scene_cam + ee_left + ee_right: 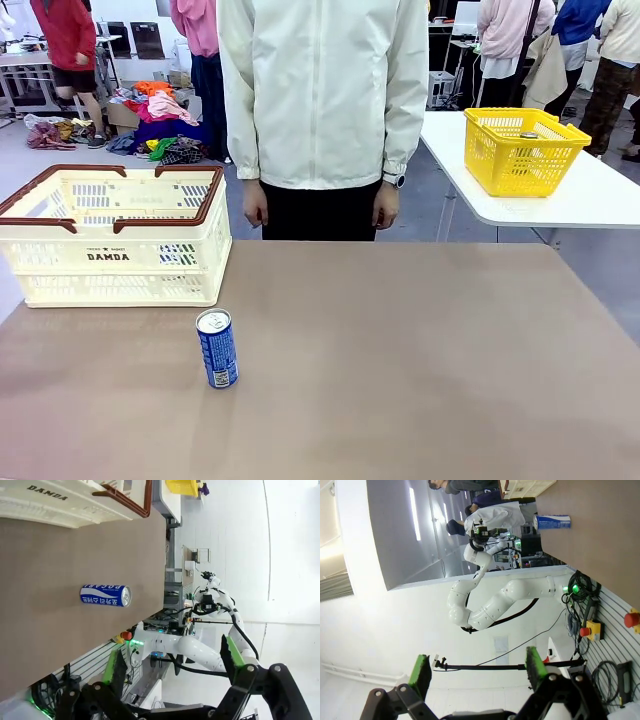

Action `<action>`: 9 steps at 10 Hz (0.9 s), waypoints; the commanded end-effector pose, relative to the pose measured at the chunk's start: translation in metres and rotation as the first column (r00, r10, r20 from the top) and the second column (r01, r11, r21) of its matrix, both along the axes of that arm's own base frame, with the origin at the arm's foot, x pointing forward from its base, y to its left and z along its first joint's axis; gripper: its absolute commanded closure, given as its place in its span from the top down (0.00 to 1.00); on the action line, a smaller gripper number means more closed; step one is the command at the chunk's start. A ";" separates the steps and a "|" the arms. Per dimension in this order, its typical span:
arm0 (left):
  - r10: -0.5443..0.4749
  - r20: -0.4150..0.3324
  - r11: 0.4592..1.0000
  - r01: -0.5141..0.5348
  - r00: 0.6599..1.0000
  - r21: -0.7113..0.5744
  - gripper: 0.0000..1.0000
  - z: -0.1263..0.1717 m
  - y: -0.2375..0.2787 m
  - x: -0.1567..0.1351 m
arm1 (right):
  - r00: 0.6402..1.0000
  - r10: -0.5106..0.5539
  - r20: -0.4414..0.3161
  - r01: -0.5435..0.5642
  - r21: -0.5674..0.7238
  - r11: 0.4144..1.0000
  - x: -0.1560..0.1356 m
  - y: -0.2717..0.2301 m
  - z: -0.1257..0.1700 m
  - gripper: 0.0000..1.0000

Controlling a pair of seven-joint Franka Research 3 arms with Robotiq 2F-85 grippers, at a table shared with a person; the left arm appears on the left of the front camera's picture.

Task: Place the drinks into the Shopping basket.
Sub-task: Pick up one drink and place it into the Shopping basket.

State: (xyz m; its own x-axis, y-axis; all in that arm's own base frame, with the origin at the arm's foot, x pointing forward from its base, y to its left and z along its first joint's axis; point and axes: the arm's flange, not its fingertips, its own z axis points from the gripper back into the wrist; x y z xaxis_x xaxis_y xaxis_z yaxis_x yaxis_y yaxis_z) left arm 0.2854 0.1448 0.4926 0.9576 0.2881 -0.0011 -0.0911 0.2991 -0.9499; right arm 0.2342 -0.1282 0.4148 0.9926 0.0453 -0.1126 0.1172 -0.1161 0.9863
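The blue can (217, 348) is seen upright on the brown table (420, 360), at about 9 o'clock from the table's middle in the front view. White lettering is carried on its blue side and a silver top is shown. The cream Shopping basket (110, 258), brown-rimmed and marked "DAMDA", is set at 10 o'clock on the table; the can is placed at roughly 5 o'clock from it, near but clearly apart, with bare tabletop between. No drink can be made out inside the basket through its lattice.

At 12 o'clock a person (322, 100) in a pale jacket is stood at the far edge, both hands (255, 206) hung at the sides, away from the table. At 2 o'clock a yellow basket (520, 152) is rested on a separate white table (600, 200).

In the left wrist view the left gripper (174, 647) is held with its jaws spread wide and nothing between the green pads (116, 665); the can (105, 595) is shown well ahead of it, turned sideways by the roll of the wrist, with the basket (60, 505) beyond. In the right wrist view the right gripper (477, 655) is likewise spread wide and nothing is gripped; the can (552, 521) is caught far off at 1 o'clock in the picture.
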 end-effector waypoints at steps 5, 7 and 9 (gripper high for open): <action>0.004 0.006 1.000 -0.004 1.000 -0.016 1.00 0.003 -0.002 -0.002 | 1.000 -0.003 -0.019 0.004 0.010 1.000 0.001 0.001 0.007 1.00; 0.004 0.006 1.000 -0.004 1.000 -0.016 1.00 0.003 -0.002 -0.002 | 1.000 -0.003 -0.019 0.004 0.010 1.000 0.001 0.001 0.007 1.00; 0.030 0.047 0.994 -0.034 0.998 0.104 1.00 0.025 -0.025 -0.016 | 1.000 -0.003 -0.019 0.004 0.010 1.000 0.001 0.001 0.007 1.00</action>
